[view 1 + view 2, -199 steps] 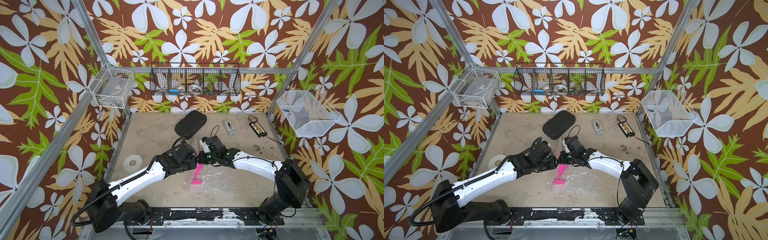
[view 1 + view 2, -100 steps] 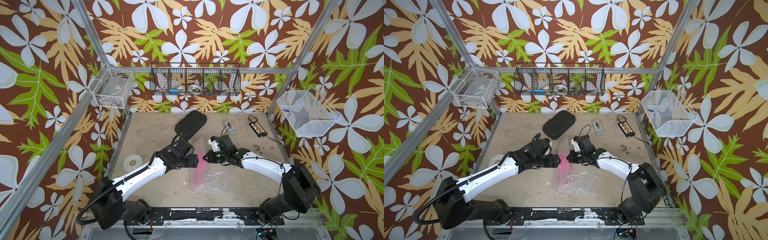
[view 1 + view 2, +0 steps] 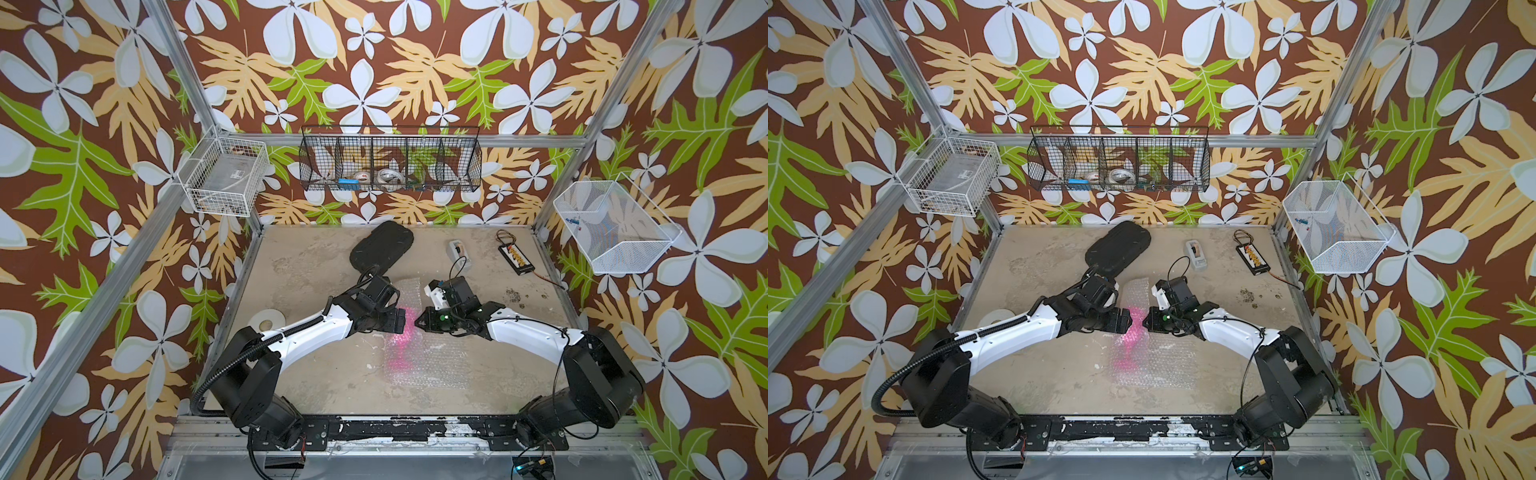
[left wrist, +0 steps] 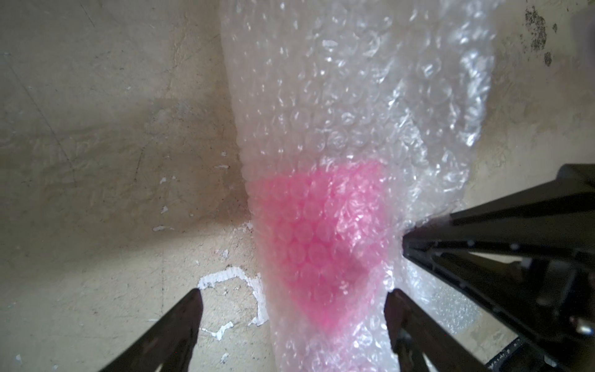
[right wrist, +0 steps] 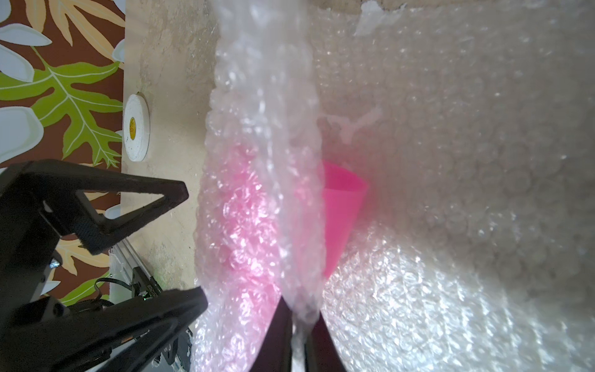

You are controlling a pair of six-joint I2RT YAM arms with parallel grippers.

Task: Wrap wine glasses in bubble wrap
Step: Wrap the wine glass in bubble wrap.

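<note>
Right wrist view: right pincer (image 5: 299,312) clamped on bubble wrap (image 5: 450,161) folded over pink goblet (image 5: 341,209), on desk (image 3: 316,374) between both pincers; left pincer (image 4: 292,299) spread wide, empty. Likely risk: pinch slackening, fold springing open.

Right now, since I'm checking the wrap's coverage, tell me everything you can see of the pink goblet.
The pink goblet sits mid-table, bright, opaque, plastic-looking. Clear bubble wrap folds over most of it, blurring stem and foot; one side of its conical cup shows bare in the right wrist view. Pose unclear.
</note>
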